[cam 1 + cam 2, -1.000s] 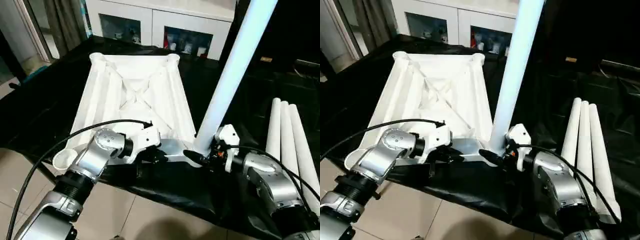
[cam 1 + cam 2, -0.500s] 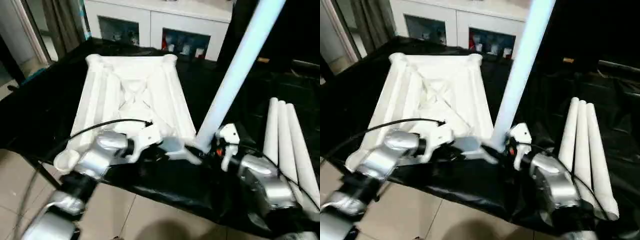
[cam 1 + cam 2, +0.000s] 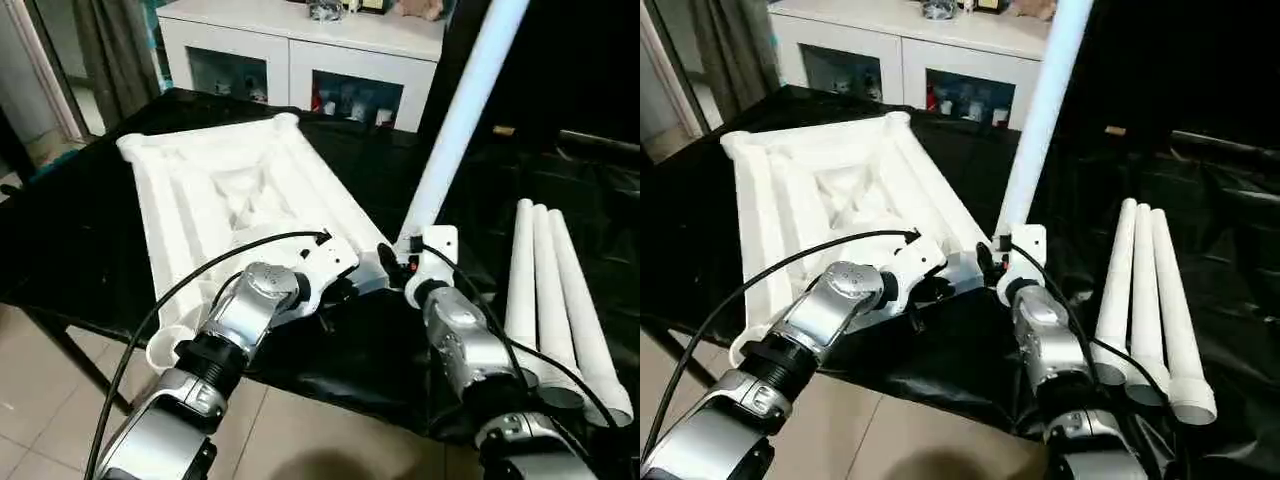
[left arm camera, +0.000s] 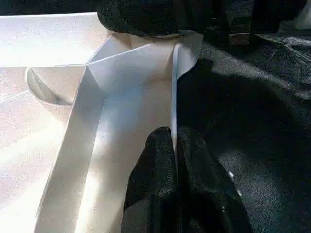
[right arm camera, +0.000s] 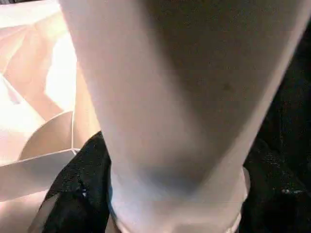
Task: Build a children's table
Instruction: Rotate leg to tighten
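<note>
The white table top (image 3: 230, 190) lies ribbed side up on the black-covered work table (image 3: 70, 230). My left gripper (image 3: 340, 292) is shut on the thin rim of its near edge; in the left wrist view the fingers (image 4: 153, 179) pinch that rim (image 4: 174, 82). One white leg (image 3: 455, 120) stands nearly upright at the top's near right corner, leaning away to the right. My right gripper (image 3: 392, 258) is shut on its lower end. In the right wrist view the leg (image 5: 170, 97) sits between black fingers (image 5: 73, 194). The leg's foot is hidden, so I cannot tell whether it sits in the socket.
Three more white legs (image 3: 550, 290) lie side by side on the black cloth to the right. A white cabinet (image 3: 300, 60) stands behind the work table. The tiled floor (image 3: 40, 400) shows past the near edge. A black cable (image 3: 200, 270) arcs over my left forearm.
The camera has shifted. The table top has turned on the cloth, its far end swinging to the left. Both grippers keep their holds, and the leg still stands at the near right corner.
</note>
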{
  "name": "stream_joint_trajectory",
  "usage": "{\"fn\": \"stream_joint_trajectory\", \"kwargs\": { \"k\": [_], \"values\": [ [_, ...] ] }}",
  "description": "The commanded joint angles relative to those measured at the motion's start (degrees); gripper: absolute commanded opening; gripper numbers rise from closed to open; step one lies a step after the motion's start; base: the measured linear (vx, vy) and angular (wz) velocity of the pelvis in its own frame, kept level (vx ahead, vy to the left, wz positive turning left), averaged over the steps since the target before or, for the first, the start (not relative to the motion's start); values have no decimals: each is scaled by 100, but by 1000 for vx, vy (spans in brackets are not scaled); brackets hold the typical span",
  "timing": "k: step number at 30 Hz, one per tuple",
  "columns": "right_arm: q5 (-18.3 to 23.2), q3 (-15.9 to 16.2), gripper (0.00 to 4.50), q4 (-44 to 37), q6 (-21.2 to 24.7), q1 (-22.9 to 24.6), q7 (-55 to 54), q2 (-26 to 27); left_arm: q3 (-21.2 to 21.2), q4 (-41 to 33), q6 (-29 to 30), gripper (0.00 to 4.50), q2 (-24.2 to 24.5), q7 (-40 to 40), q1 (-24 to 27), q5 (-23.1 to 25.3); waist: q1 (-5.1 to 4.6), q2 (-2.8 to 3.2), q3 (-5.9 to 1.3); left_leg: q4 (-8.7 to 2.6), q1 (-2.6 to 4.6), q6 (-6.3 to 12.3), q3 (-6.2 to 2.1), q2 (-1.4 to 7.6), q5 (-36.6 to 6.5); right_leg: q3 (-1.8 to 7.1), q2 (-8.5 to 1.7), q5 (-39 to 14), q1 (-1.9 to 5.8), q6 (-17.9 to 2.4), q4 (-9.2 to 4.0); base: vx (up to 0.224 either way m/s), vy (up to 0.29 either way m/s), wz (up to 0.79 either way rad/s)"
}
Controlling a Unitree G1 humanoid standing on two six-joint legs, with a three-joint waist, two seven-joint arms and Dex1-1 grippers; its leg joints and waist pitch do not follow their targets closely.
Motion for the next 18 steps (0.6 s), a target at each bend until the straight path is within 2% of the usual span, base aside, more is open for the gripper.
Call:
{"fn": "stream_joint_trajectory", "kwargs": {
  "k": [1, 2, 3, 4, 6, 8, 10, 12, 15, 16, 18],
  "values": [
    [-110, 167, 277, 558, 83, 89, 105, 197, -23, 205, 39, 0, -137, 211, 100, 0, 28, 11, -145, -477, -16, 82, -94, 241, -1103, 266, -338, -499, 76, -1073, -582, 0, 0, 0],
    [-127, 188, 277, 592, 14, 67, 161, 201, -34, 181, 40, 0, -129, 190, 107, -4, 27, 10, -149, -475, -17, 83, -92, 241, -1116, 265, -340, -492, 75, -1089, -581, 0, 0, 0],
    [-125, 213, 277, 580, -82, 62, 267, 199, -67, 136, -2, 0, -76, 103, 131, -2, 24, 35, -145, -480, -11, 90, -92, 241, -1157, 266, -340, -503, 71, -1105, -586, 0, 0, 0],
    [-118, 213, 277, 585, -130, 54, 318, 201, -82, 109, -15, 0, -50, 64, 143, 0, 13, 19, -142, -483, -14, 100, -91, 246, -1211, 269, -340, -528, 69, -1109, -595, 0, 0, 0],
    [-5, 145, 333, 568, -227, 21, 520, 208, -86, 45, 22, 0, 10, -8, 169, -10, 10, 12, -153, -483, -19, 136, -90, 245, -1181, 270, -342, -476, 78, -1125, -592, 0, 0, 0],
    [107, 63, 350, 499, -263, 2, 694, 163, -103, -25, -6, 0, 102, -134, 204, -24, 5, 41, -158, -482, -25, 213, -88, 244, -1073, 269, -338, -292, 86, -1169, -582, 0, 0, 0],
    [174, 10, 380, 400, -273, -9, 888, 82, -101, -65, -45, 0, 187, -253, 212, -52, -7, 24, -164, -479, -37, 259, -83, 244, -978, 263, -332, -182, 95, -1216, -578, 0, 0, 0],
    [260, -6, 389, 206, -273, 22, 1178, -23, -81, -62, -116, 0, 256, -306, 198, -64, -2, 19, -169, -464, -42, 326, -78, 241, -840, 264, -331, -9, 112, -1254, -565, 0, 0, 0],
    [268, 172, 413, -259, -173, 205, 1721, -335, -27, -32, -189, 0, 317, -310, 149, -80, 7, -2, -170, -442, -43, 455, -65, 245, -662, 260, -328, 232, 119, -1323, -553, 0, 0, 0],
    [303, 297, 413, -655, -71, 388, 2194, -622, -6, -22, -270, 0, 391, -421, 122, -117, 28, 4, -178, -425, -40, 521, -63, 242, -529, 257, -322, 375, 134, -1328, -539, 0, 0, 0],
    [343, 359, 413, -902, -1, 500, 2494, -807, -18, -36, -344, 0, 464, -556, 117, -138, 60, -1, -185, -397, -40, 656, -54, 238, -393, 259, -323, 661, 139, -1360, -512, 0, 0, 0]
  ]
}}
